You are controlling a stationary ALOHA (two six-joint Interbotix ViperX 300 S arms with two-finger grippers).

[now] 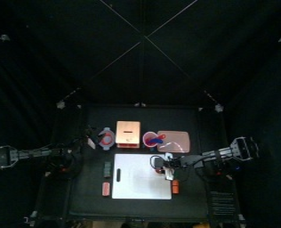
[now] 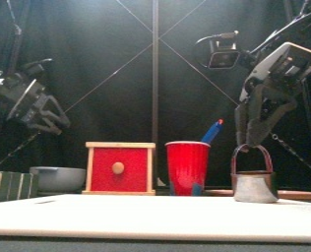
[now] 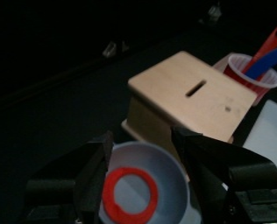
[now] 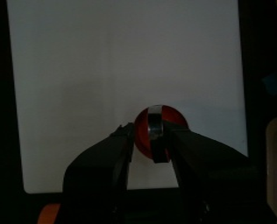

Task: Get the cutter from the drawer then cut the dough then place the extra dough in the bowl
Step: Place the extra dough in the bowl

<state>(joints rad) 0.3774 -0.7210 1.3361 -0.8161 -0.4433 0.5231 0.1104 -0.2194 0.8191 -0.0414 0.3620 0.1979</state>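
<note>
Right tool [image 4: 156, 140]: on the white board [image 4: 117, 61], toward the table's right edge. Jaws look open around the metal handle of the cutter [image 4: 159, 127], though that is a judgement, since red shows either side of the handle.
Cutter stands upright on the board. A red dough disc [image 4: 145, 131] sits inside or under it.

Left tool [image 3: 147, 157]: jaws apart, holding nothing, over the blue-grey bowl [image 3: 165, 175].
Bowl is toward the table's back edge, left of middle, just beside the wooden box [image 3: 188, 96]. The red dough ring [image 3: 108, 191] lies flat inside it, so the extra dough looks delivered.

Risks from here:
- Disc may stick inside the cutter. A straight lift could carry it off the board or drop it askew.
- Pulling the cutter sideways could smear the disc or shove the board.
- The handle is a flat metal strip. A loose grip lets the cutter swing or tip.
- The left tool's spread jaws hang close to the bowl. A low retreat could clip the rim and tip the ring out, or knock the box.
</note>
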